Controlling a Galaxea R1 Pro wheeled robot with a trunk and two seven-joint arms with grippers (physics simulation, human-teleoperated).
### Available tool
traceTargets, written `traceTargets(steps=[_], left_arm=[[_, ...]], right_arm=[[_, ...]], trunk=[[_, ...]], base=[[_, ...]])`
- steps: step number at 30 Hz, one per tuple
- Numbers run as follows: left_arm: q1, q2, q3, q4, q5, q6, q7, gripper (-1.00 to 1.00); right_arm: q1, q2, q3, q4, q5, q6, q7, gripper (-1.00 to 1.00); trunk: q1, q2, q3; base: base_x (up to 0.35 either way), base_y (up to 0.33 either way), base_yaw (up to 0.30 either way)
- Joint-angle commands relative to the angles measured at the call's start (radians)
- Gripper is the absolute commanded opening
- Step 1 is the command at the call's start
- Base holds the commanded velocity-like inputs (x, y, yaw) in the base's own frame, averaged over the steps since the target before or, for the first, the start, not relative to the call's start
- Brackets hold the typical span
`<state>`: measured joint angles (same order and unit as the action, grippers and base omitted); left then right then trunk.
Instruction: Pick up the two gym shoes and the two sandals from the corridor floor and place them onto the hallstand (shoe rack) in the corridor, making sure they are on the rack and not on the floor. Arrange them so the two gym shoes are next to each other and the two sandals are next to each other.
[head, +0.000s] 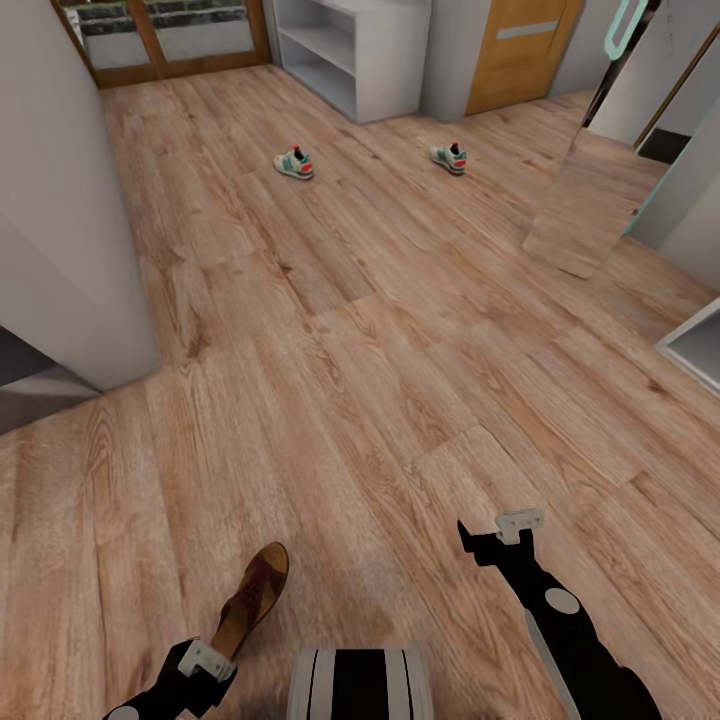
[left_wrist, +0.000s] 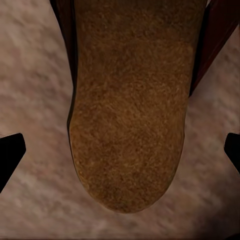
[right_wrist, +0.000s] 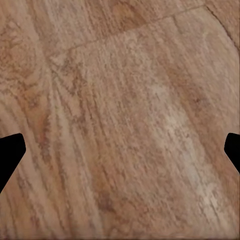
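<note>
One brown sandal (head: 255, 598) lies on the corridor floor (head: 360, 330) close in front of me. My left gripper (head: 212, 655) sits at its near end. In the left wrist view the tan insole of the sandal (left_wrist: 127, 110) lies between the two fingertips (left_wrist: 10, 155), which stand wide apart and clear of it, so the left gripper (left_wrist: 120, 152) is open. The two gym shoes (head: 294, 163) (head: 449, 158) lie apart on the floor far ahead, in front of the light-grey hallstand (head: 390, 75). My right gripper (head: 492, 528) (right_wrist: 120, 152) hangs open over bare planks.
A grey wall corner (head: 70, 250) juts in at the left. A mirrored wardrobe door (head: 600, 170) and a white unit (head: 695, 345) line the right side. A wooden door (head: 520, 50) stands beside the hallstand. My own base (head: 360, 685) shows at the bottom.
</note>
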<state>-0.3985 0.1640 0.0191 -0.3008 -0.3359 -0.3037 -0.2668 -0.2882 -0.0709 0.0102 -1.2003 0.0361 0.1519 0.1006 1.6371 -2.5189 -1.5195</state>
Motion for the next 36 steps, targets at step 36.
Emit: traceTargets(steps=[36], left_arm=[[-0.002, 0.0, 0.009, 0.0, -0.005, -0.006, 0.001, 1.0]], right_arm=[[0.0, 0.0, 0.001, -0.002, 0.004, 0.006, 0.002, 1.0]], trunk=[[0.001, -0.001, -0.009]], base=[[0.0, 0.0, 0.0]])
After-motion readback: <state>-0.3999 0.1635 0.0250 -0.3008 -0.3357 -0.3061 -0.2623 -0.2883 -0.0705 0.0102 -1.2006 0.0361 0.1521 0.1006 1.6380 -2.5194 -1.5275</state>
